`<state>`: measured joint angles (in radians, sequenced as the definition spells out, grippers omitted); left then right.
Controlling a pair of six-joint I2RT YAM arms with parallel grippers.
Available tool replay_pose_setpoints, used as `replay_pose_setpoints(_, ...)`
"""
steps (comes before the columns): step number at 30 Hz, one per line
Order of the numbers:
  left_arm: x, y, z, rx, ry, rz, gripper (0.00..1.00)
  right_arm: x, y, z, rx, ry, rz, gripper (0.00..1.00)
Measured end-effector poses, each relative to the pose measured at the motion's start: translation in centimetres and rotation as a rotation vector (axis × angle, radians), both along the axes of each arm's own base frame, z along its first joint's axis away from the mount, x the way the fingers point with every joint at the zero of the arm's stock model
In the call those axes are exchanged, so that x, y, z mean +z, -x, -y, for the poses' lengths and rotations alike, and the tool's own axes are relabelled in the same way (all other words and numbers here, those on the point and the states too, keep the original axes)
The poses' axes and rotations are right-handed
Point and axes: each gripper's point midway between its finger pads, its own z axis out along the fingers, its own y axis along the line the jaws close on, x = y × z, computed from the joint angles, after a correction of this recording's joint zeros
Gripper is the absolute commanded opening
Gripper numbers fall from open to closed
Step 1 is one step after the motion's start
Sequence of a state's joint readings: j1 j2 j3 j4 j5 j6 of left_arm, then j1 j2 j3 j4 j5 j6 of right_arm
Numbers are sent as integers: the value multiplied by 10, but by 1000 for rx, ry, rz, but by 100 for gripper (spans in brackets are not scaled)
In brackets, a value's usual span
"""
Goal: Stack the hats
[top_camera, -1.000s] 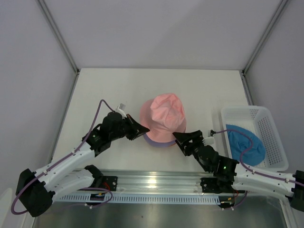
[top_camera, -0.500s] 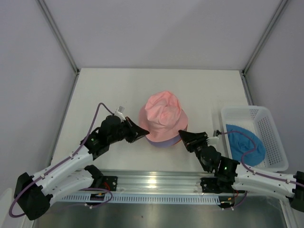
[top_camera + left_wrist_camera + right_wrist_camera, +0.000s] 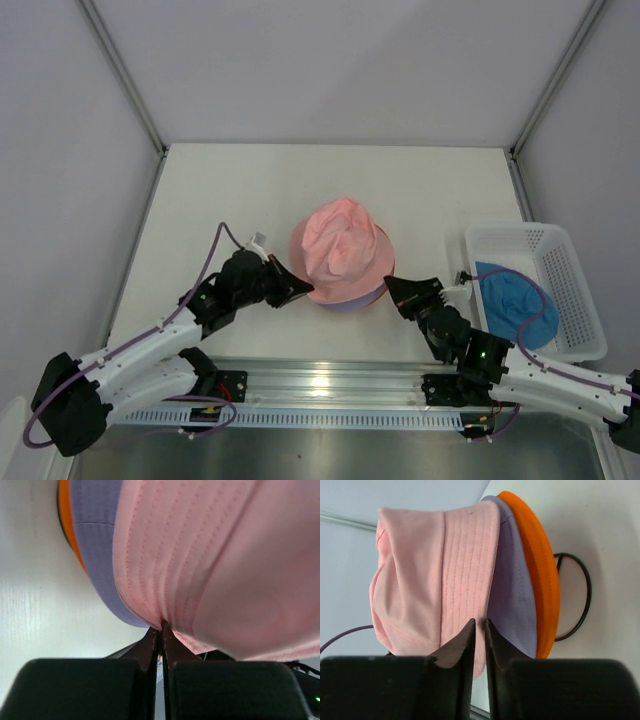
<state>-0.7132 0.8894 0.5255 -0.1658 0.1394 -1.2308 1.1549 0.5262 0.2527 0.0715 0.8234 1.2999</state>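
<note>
The pink hat [image 3: 340, 248] sits on top of the pale purple hat [image 3: 512, 595] and the orange hat [image 3: 541, 570], stacked at the table's middle. My left gripper [image 3: 303, 291] is shut on the pink hat's near-left brim; the left wrist view shows the brim [image 3: 150, 580] pinched at the tips [image 3: 161, 626]. My right gripper [image 3: 390, 285] stands just off the stack's near-right edge, shut with only a thin slit and nothing between the fingers [image 3: 480, 622]. The blue hat [image 3: 515, 305] lies crumpled in the basket.
A white slotted basket [image 3: 575, 260] stands at the right edge of the table. A black wire stand [image 3: 585, 605] shows beneath the orange hat. Grey walls close in the far and side edges of the white table.
The right gripper drew back to the right and closed. The pink hat settled lower over the purple one. The left gripper kept its hold and moved slightly lower.
</note>
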Motion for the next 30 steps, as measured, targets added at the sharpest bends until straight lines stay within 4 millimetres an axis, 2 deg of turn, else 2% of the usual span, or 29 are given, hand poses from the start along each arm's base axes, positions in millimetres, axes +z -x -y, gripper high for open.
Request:
replay_pose_setpoints(1,-7,1,0,-2,-8,-13,1,-2,-1,2,-5,9,-4,24)
replay_pose_setpoints(3,-20,2,1,-2,-25,-43,1,-4,-2,4,-12,17,-8,25)
replay_pose_setpoints(7,-34,2,4,1,-39,-82,1,-2,-4,7,-18,11,-5,5)
replay_pose_setpoints(9,-37,0,6,5,-39,-90,1,-3,-6,8,-24,15,-6,3)
replay_pose_setpoints(12,-40,-2,7,9,-44,-93,1,-11,-8,11,-30,29,-16,13)
replay_pose_setpoints(14,-43,-2,7,11,-52,-98,1,-17,-10,11,-30,49,-27,36)
replay_pose_setpoints(16,-47,-3,8,10,-60,-105,1,-25,-12,11,-31,82,-40,50)
replay_pose_setpoints(19,-53,-5,9,9,-69,-117,1,-33,-15,13,-29,124,-52,60)
replay_pose_setpoints(23,-54,-5,11,-1,-76,-118,1,-34,-24,20,-34,138,-55,57)
replay_pose_setpoints(24,-54,-5,11,-3,-78,-117,1,-32,-27,22,-39,134,-52,51)
replay_pose_setpoints(27,-53,-5,11,-9,-87,-113,1,-27,-33,26,-43,123,-39,44)
replay_pose_setpoints(30,-53,-5,10,-16,-98,-110,1,-22,-34,24,-25,117,-24,43)
